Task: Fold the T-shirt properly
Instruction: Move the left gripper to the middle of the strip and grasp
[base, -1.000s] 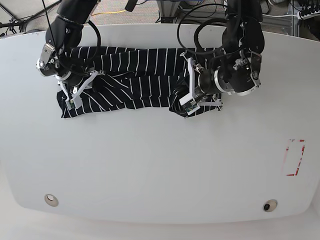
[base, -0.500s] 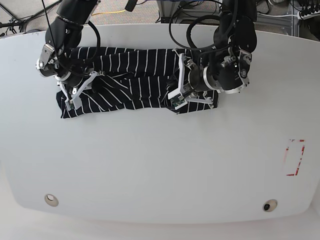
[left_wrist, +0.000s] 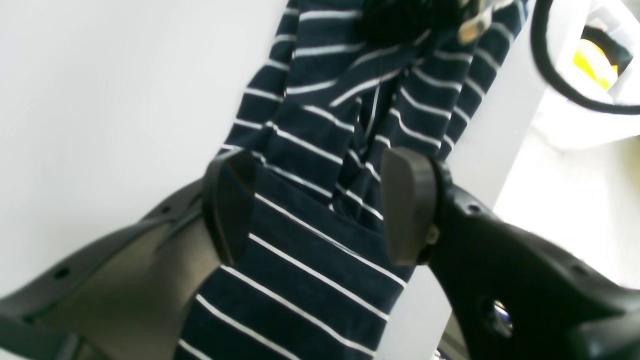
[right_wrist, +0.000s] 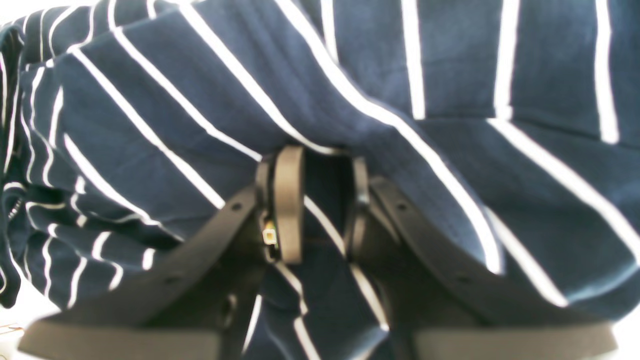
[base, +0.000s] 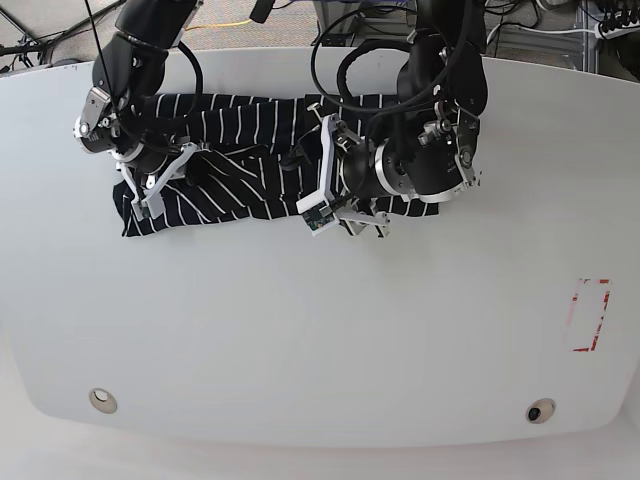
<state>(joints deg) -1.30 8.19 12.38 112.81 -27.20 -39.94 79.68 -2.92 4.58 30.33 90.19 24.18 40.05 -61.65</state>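
White tabletop (base: 300, 330) fills most of your base view, with cables and gear along its far edge. The T-shirt (base: 240, 190) lies near that far edge as a long horizontal band, dark navy with thin white stripes, already doubled along its length but rumpled through the middle.

Your left gripper (left_wrist: 320, 205) hovers over the band's end on the base view's right, jaws apart, with striped cloth lying between them and nothing pinched. Your right gripper (right_wrist: 320, 200) sits at the opposite end, its jaws close together and clamped on a fold of the T-shirt.

Judging from this, the lengthwise fold is done and one end appears to have been carried inward and let go. Left to do, it seems: bringing the other end across, then flattening the wrinkles.

The base view gives you the whole layout, both arms, and a red-outlined rectangle (base: 588, 315) on the table well apart from the cloth. It hides the fingertips. The left wrist view shows the gap between the pads (left_wrist: 407, 205) and the table edge beyond the cloth. The right wrist view alone shows cloth squeezed between the jaws.
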